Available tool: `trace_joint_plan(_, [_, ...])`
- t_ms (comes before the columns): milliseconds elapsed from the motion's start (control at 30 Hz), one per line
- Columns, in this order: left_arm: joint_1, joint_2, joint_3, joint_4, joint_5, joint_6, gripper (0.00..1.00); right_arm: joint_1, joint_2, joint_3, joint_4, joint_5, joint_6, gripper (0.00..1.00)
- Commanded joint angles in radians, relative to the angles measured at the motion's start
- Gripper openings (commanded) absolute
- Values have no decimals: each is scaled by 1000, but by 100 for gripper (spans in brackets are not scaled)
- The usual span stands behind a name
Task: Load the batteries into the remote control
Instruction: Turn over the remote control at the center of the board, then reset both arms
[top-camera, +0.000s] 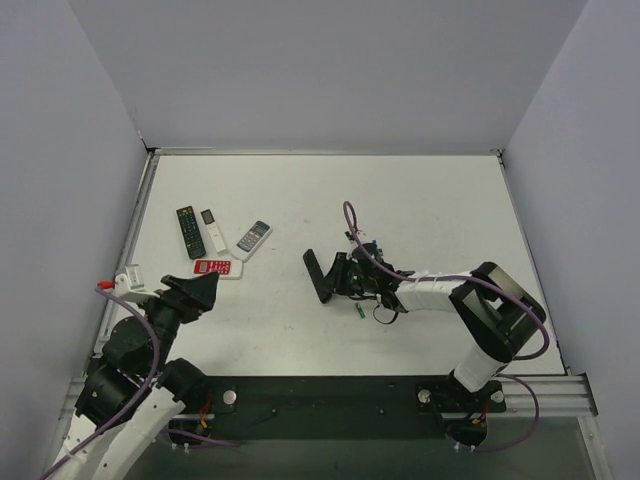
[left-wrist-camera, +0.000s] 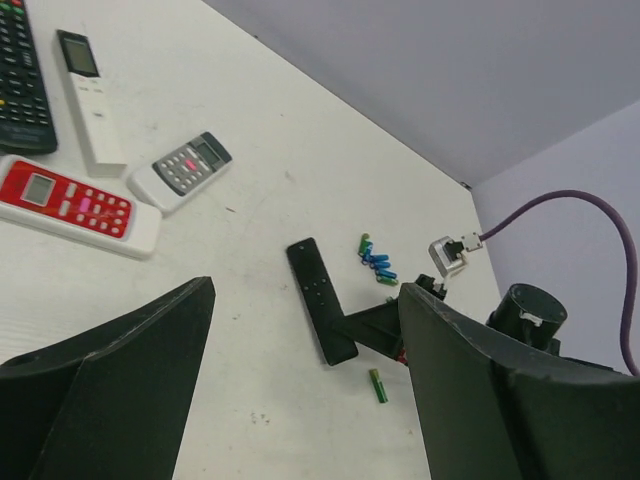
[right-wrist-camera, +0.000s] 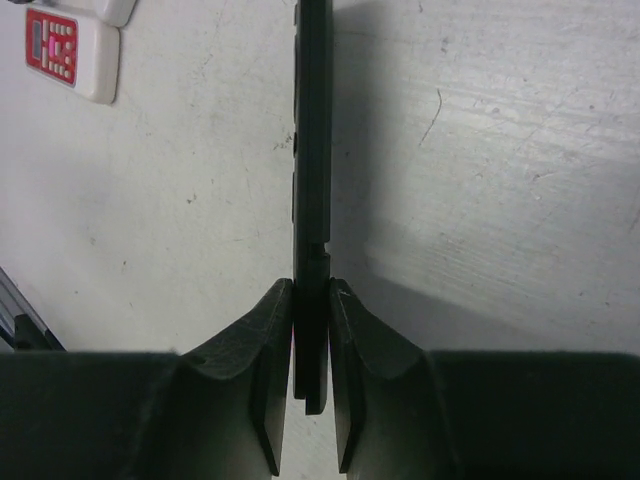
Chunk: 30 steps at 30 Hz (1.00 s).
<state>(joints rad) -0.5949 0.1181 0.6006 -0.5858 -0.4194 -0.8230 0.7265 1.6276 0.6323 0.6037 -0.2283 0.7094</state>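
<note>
1. The left end effector (top-camera: 200, 290) hangs over the near-left part of the bench (top-camera: 300, 190), its fingers spread wide and grasping nothing
2. Toward the left edge lie four other remotes: a black buttoned remote (top-camera: 190, 231), a slim white remote (top-camera: 212, 231) just beside it, a grey-faced remote (top-camera: 253, 237) angled to their right, and a red-and-white remote (top-camera: 217, 268) nearer the arms
3. Near the middle of the bench is the remote control (top-camera: 320, 275), a plain black bar; I cannot tell whether it rests on the surface or is raised
4. The right end effector (right-wrist-camera: 310, 290) is clenched on one end of that bar, one finger against each broad face
5. A cluster of blue and green batteries (left-wrist-camera: 377, 262) sits on the far side of the right end effector, and a lone green battery (left-wrist-camera: 379, 385) lies on its near side
</note>
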Motion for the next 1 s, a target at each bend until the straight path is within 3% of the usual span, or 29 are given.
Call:
trace_joint_plan(0, [-2,-38,57,-109,-114,122,85,-36,41,-39,119,-46,125,22])
trace_joint_plan(233, [-5,-64,21,-108,-151,180,86,-70,-57,-46,26,-29,27,62])
trace_joint_plan(367, [-13,-6,-24,-56,-89,168,86,-102,-217,4,-193,33,-146,89])
trace_joint_plan(467, [-14,61,-33,-36,-56,160,88,-133,-375,30,-339,156,-209,99])
trace_joint_plan(667, [-11,190,-22,-20,-50,121,93,-187,-621,164,-724,568,-269,100])
trace_joint_plan(733, [-9,219,-31,-6,-38,101,94,-187,-702,176,-772,680,-320,100])
trace_joint_plan(967, [-6,213,51,-71,-107,77,93,-188,-1067,81,-771,747,-396,100])
